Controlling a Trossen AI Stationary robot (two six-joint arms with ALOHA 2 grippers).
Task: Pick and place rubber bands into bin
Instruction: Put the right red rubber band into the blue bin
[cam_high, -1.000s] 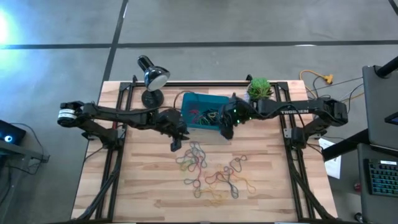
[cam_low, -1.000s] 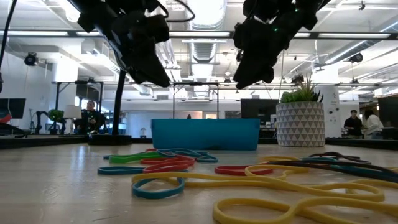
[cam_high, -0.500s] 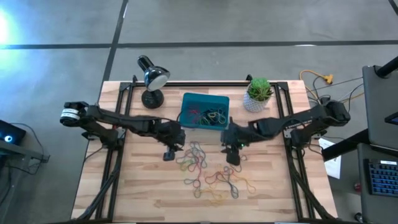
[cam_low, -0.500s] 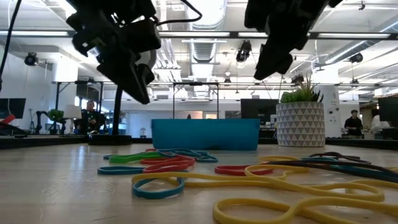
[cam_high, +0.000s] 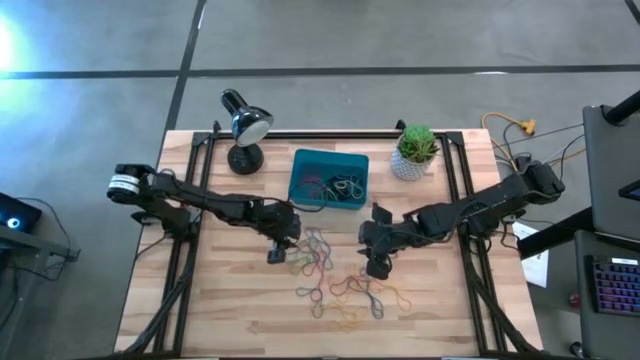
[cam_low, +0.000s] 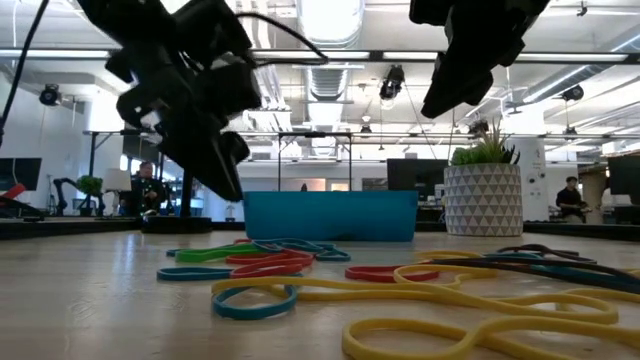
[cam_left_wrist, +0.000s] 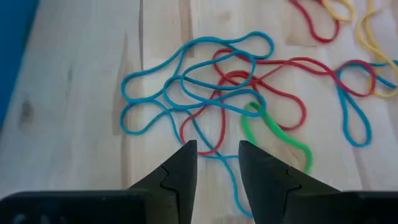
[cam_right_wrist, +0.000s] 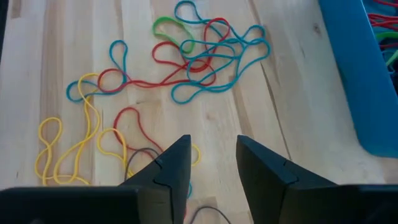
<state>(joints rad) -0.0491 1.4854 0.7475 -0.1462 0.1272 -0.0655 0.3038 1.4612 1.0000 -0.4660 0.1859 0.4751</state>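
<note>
The bin (cam_high: 329, 180) sits at my worktop's (cam_high: 220, 300) far edge, between desk lamp (cam_high: 243, 125) and plant pot (cam_high: 415, 152). Some rubber bands (cam_high: 335, 275) lie mid-worktop toward the near edge, others inside the bin.

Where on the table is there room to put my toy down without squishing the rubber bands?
Bare wood lies on the left side, below the left arm, and on the right side, below the right arm. The middle is crowded: rubber bands spread between both grippers, in front of the bin.

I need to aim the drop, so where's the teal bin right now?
In the high view the bin sits at the table's far middle, between the desk lamp and the plant pot.
</note>
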